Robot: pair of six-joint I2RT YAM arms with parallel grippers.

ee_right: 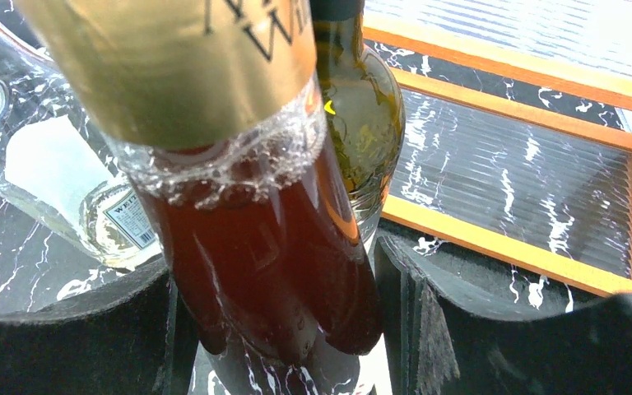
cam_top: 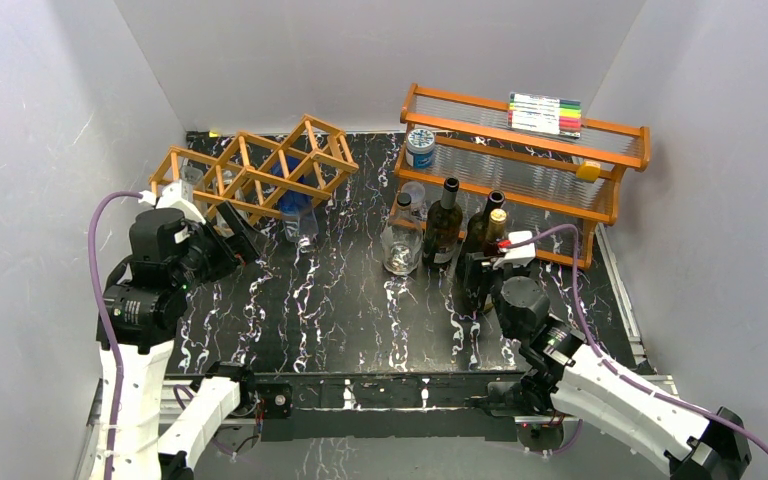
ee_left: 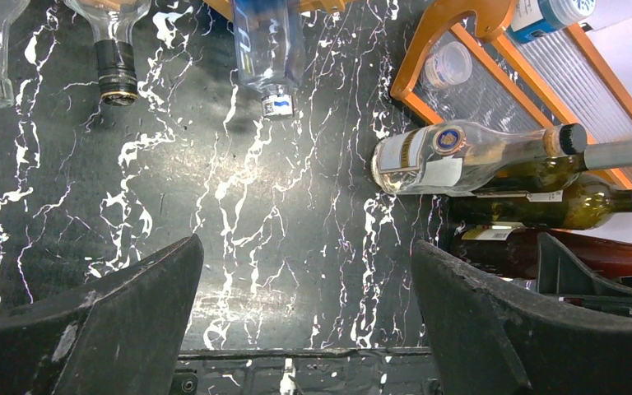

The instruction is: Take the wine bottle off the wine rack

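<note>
The wine rack (cam_top: 250, 168), an orange-brown lattice of sticks, stands at the back left with a blue bottle (cam_top: 290, 185) and two clear ones (cam_top: 300, 225) in its cells. A wine bottle (cam_top: 497, 226) with a gold foil neck and red wine (ee_right: 271, 247) stands upright among other bottles in front of the orange shelf. My right gripper (cam_top: 480, 268) (ee_right: 273, 263) is shut on its body, a finger pressed on each side. My left gripper (cam_top: 232, 236) (ee_left: 304, 247) hangs open by the rack's near left end, with only the tabletop between its fingers. Three bottle necks (ee_left: 118, 74) (ee_left: 267, 58) point out of the rack above it.
An orange two-tier shelf (cam_top: 560, 150) at the back right carries a marker pack (cam_top: 545, 113) and a blue-lidded jar (cam_top: 421, 147). A dark green bottle (cam_top: 445, 220), another dark one (cam_top: 480, 228) and a clear one (cam_top: 400, 245) stand close beside the held bottle. White walls enclose the black marbled table (cam_top: 340, 300).
</note>
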